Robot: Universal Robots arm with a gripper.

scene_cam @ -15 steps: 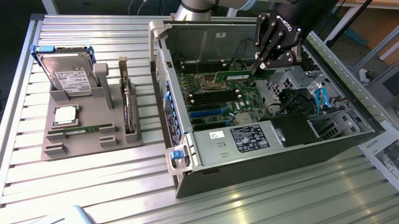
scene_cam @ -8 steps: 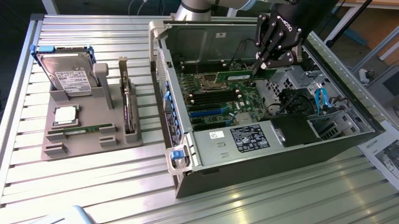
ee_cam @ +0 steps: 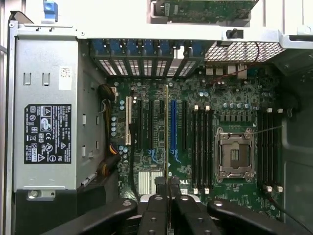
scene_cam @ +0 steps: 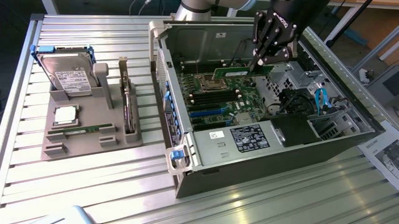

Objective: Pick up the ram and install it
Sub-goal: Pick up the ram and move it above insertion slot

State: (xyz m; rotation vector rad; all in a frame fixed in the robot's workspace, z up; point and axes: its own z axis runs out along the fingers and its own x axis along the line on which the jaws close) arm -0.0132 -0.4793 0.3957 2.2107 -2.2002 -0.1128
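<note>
My gripper hangs over the open computer case, shut on the ram, a long green stick held level above the motherboard. In the wrist view the ram shows edge-on as a thin line running out from between the black fingers of the gripper. It hovers over the expansion-slot area, beside the blue slot. The black memory slots lie between that slot and the processor socket, apart from the stick.
A grey holder on the exterior view's left carries a hard drive, a square silver processor and an upright card. Inside the case sit the power supply, drive cage and blue cables.
</note>
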